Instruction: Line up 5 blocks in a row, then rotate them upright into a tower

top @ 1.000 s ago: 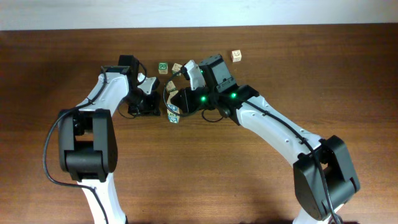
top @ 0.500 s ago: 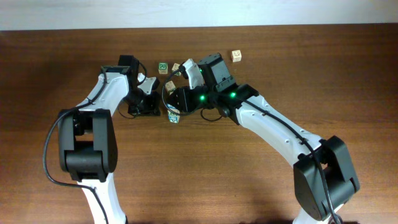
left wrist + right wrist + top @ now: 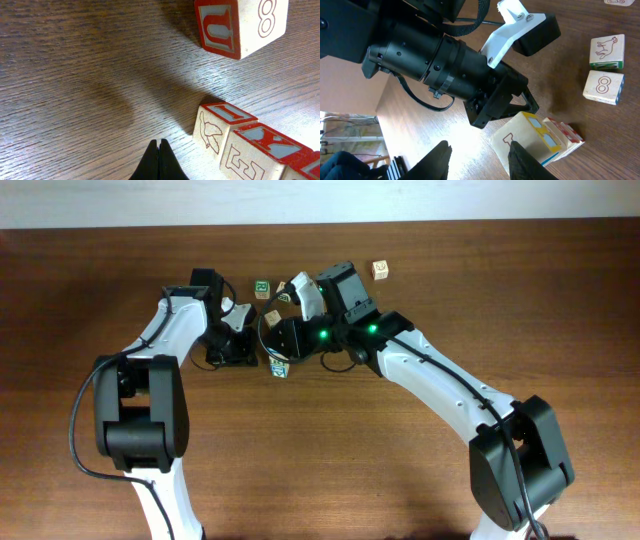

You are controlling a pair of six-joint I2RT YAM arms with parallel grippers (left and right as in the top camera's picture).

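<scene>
1. The stack of blocks (image 3: pixel 278 367) lies nearest the arm bases on the table (image 3: pixel 420 480). From the left wrist its faces are red-edged, with a bird and letters. From the right wrist the top cube shows a yellow-edged face.
2. The left gripper (image 3: pixel 158 150) sits at 9 o'clock of that stack. Its jaws are pressed together and hold nothing, and the tips are just short of the bird face.
3. The right gripper (image 3: pixel 477 146) hangs at 12 o'clock of the stack, its fingers moderately apart with part of the top cube between them. One finger is just beside the top cube; contact is unclear.
4. Farther out stands the 8 block (image 3: pixel 603 86), with the horse block (image 3: pixel 606 50) just beside it.
5. Farther still are the green-framed cube (image 3: pixel 261 287) at 12 o'clock and the tan cube (image 3: pixel 380 270) toward 1 o'clock.
</scene>
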